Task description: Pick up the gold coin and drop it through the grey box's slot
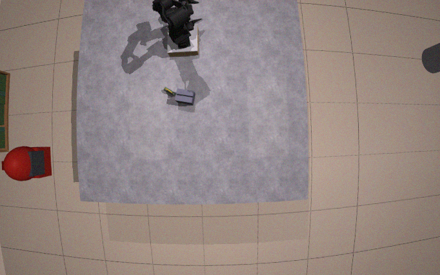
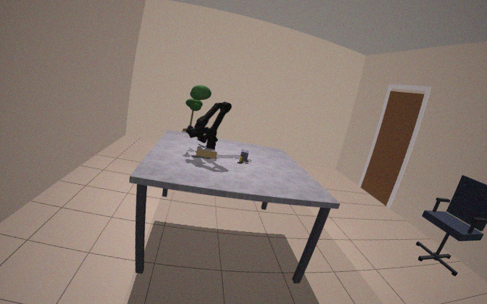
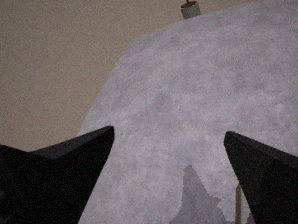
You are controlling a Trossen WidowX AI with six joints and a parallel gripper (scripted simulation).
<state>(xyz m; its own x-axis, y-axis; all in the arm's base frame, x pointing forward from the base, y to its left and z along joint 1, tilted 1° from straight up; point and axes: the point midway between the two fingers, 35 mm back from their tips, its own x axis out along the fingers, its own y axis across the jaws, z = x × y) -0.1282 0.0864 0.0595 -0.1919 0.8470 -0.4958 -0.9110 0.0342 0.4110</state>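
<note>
The gold coin stands on edge in the small dark-green holder. The closed grey box stands close beside the holder, to its right in the top view. A narrow dark slot runs across its lid. My gripper is open, with nothing between its fingers. It is well away from coin and box, near the arm's base at the top of the top view. Coin, holder and box are not in the wrist view.
A block with a pale top and wooden sides lies on the grey table, beneath part of the arm, between it and the box in the top view. The arm's shadow falls near the box.
</note>
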